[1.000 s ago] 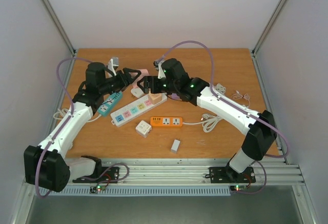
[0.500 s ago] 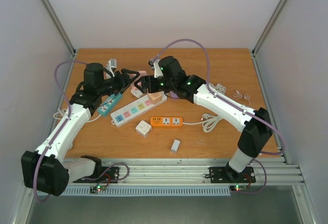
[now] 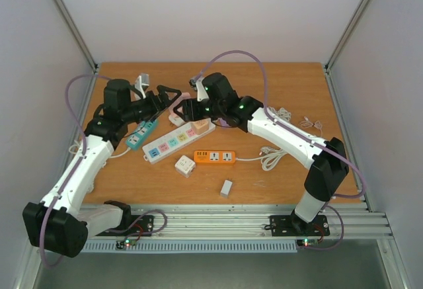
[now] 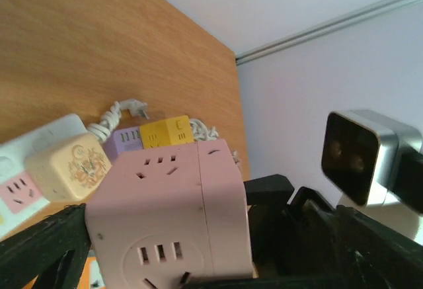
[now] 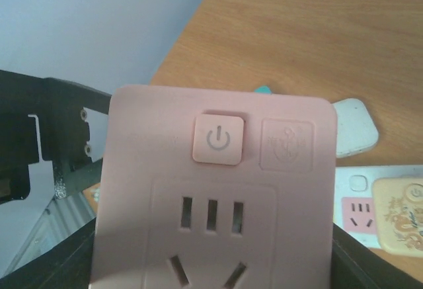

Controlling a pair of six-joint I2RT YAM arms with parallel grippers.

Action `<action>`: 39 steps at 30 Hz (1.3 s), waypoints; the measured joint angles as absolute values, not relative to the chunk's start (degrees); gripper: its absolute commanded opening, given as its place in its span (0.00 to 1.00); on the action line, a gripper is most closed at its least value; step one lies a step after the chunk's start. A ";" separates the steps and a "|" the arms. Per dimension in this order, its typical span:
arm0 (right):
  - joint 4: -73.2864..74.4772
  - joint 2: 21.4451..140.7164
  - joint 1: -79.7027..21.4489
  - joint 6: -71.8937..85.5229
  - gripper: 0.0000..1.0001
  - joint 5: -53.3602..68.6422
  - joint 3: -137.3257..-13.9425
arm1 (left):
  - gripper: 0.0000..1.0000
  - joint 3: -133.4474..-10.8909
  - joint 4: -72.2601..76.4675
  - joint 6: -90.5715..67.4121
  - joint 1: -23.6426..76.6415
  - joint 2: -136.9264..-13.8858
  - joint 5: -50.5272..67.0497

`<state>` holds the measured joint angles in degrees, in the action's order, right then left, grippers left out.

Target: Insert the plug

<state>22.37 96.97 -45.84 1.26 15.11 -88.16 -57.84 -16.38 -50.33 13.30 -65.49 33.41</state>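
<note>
**Pincers meet at the pink cube adapter**

Right pincer [image 3: 188, 108] has the pink cube adapter [image 5: 218, 190] clamped. On my right wrist feed the cube fills the frame, its power-button face toward the camera, with a black finger against each lower side. On the overhead feed I see it held up off the bench [image 3: 291, 84], over the far end of the white power strip [image 3: 173, 142].

Left pincer [image 3: 172, 93] reaches in from the opposite side, its tips right at the cube. On my left wrist feed its fingers [image 4: 39, 249] sit to either side of the cube, and one touches the lower left edge. The other side is lost among black parts of both arms, but this pincer is not clamping; it is standing wide around the cube.

Beneath the cube, a pale yellow cube [image 4: 69, 166] sits plugged into the white strip. A teal strip [image 3: 142, 133] lies just left of the white one. An orange strip [image 3: 215, 157] lies near its front edge, with a small white adapter [image 3: 184, 165] beside that. A small white block [image 3: 226, 188] lies nearer the arm bases.
</note>
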 measured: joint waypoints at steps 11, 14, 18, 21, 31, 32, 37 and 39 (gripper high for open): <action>33.17 94.48 -40.91 6.57 0.51 17.56 -95.81 | 0.96 -64.12 -15.33 -24.38 13.91 -63.40 32.03; 35.51 93.78 -39.33 8.60 0.51 18.83 -96.20 | 0.96 -63.81 -13.56 -15.31 13.96 -63.42 34.44; 37.26 93.25 -38.74 10.13 0.52 20.95 -96.60 | 0.97 -62.15 -11.94 -4.12 14.90 -63.53 40.18; 38.06 93.03 -38.74 11.00 0.52 23.73 -96.84 | 0.97 -60.53 -11.88 2.66 15.90 -64.05 43.20; 38.02 92.97 -38.85 14.37 0.54 33.85 -97.01 | 0.69 -60.31 -14.98 14.15 16.27 -67.66 46.98; 38.06 92.92 -38.85 14.57 0.55 34.54 -97.01 | 0.65 -60.31 -15.20 14.28 16.27 -67.70 47.16; 38.83 92.47 -38.72 16.25 0.70 35.35 -97.03 | 0.52 -60.29 -14.92 16.38 16.58 -67.59 48.73; 39.00 92.40 -38.74 16.69 0.77 35.79 -97.03 | 0.47 -60.14 -14.87 16.47 16.60 -67.46 49.60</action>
<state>39.00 92.40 -38.74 16.69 35.79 -97.03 -60.14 -14.87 16.47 16.60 -67.46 49.60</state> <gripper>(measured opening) 0.678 0.630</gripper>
